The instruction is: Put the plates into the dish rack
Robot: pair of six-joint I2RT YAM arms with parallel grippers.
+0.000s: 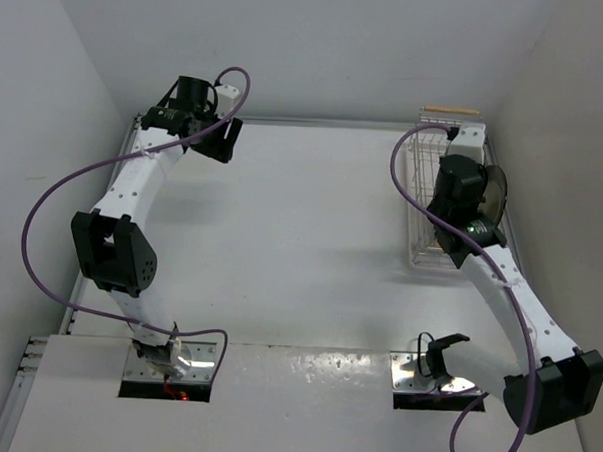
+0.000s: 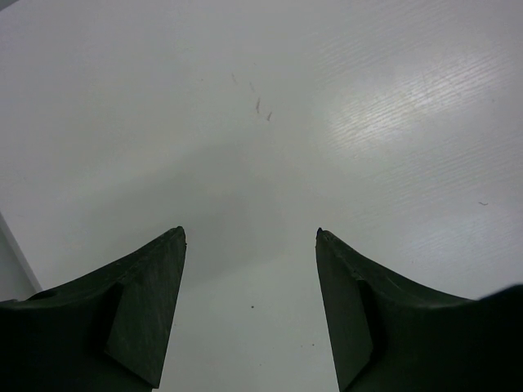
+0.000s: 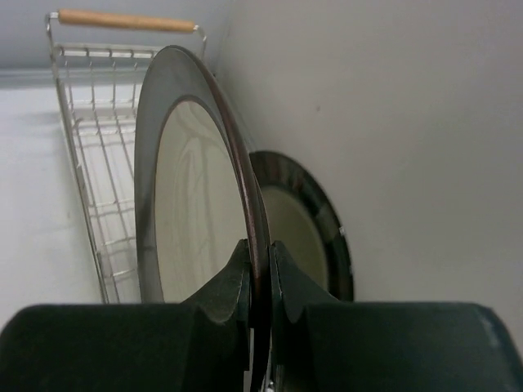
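Observation:
My right gripper (image 3: 260,243) is shut on the lower rim of a dark-rimmed cream plate (image 3: 192,204). The plate stands on edge over the white wire dish rack (image 3: 90,147). Just right of it, a cream plate with a black-and-grey blocked rim (image 3: 298,224) stands upright by the wall. From above, the right wrist covers the held plate, and only a dark plate rim (image 1: 496,189) shows beside it, over the rack (image 1: 422,206). My left gripper (image 2: 249,234) is open over bare white table, far back on the left (image 1: 223,143), with nothing between its fingers.
The rack sits in the back right corner against the right wall, with a wooden handle (image 1: 452,110) at its far end. White walls close in the table on the left, back and right. Purple cables loop off both arms.

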